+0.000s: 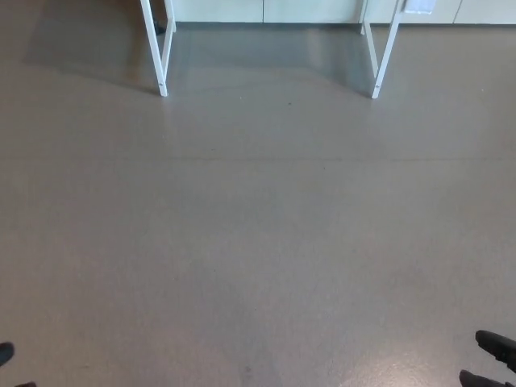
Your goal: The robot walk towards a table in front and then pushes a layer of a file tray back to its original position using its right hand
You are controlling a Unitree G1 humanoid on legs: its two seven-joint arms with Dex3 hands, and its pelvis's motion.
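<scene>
Black fingertips of the right hand [492, 361] poke in bottom right, left hand [6, 352] barely a sliver; grip can't be judged. Grey floor [258, 242] beyond, then white table legs [161, 56], top cut off, tray unseen.

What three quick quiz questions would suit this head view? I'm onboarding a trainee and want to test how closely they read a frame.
1. True or false: the file tray is visible in this view.
2. Multiple choice: where do the white table legs stand? A) at the top of the picture B) at the bottom C) in the centre
3. Short answer: which dark robot part shows more fully at the bottom edge, and in which corner?

Key
1. False: only grey floor, table legs and white cabinet fronts show.
2. A.
3. The right hand, bottom right corner; only a sliver of the left hand shows.
</scene>
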